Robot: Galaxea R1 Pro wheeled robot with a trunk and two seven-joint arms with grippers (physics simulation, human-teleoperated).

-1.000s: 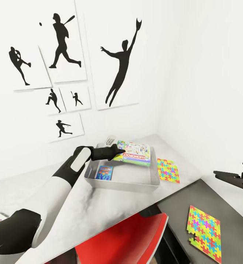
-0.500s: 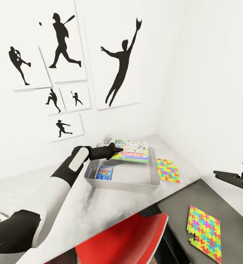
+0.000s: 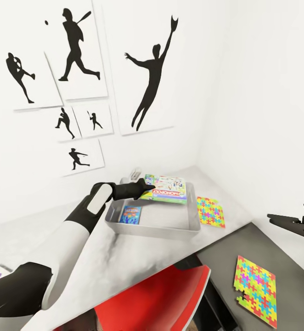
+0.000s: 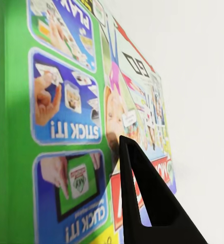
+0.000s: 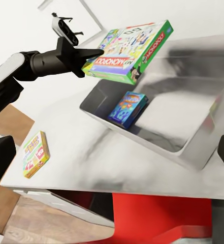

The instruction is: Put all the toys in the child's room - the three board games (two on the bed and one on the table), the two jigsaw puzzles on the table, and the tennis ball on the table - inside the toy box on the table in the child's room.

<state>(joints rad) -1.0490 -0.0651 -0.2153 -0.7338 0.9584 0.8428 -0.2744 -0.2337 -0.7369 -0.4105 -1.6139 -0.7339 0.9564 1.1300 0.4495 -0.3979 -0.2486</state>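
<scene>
Two arms show in our head view. Our table [image 3: 138, 250] is pale grey and long, and it runs into the corner of the white room. A lower dark side table [image 3: 285, 257] joins it on our right. Six black ball-player pictures [image 3: 152, 69] hang on the wall behind.

Next in size is the red chair [image 3: 156, 299], tucked under the near edge of the table. Our left arm is stretched far forward over the table, almost straight, with its wrist level.

Our toy box [image 3: 156, 227] sits near the far right corner of the table. Our left gripper [image 3: 143, 187] is clamped on one edge of the Monopoly box [image 3: 168, 189]. It holds the box up in the air, tilted, over the far side of the toy box. In the left wrist view one black finger [image 4: 142, 198] lies flat against the printed green face.

One jigsaw puzzle [image 3: 256, 285] lies on the side table near its front edge. Another jigsaw sheet [image 3: 211, 212] lies on the pale table just beside the toy box, by the right edge.

A small blue game box [image 3: 130, 214] lies inside the toy box. A small yellow game box [image 5: 35, 153] lies near the table's left end.

Our right gripper [image 3: 285, 221] hangs over the side table, pointing left. We cannot tell if it is apart or together.
</scene>
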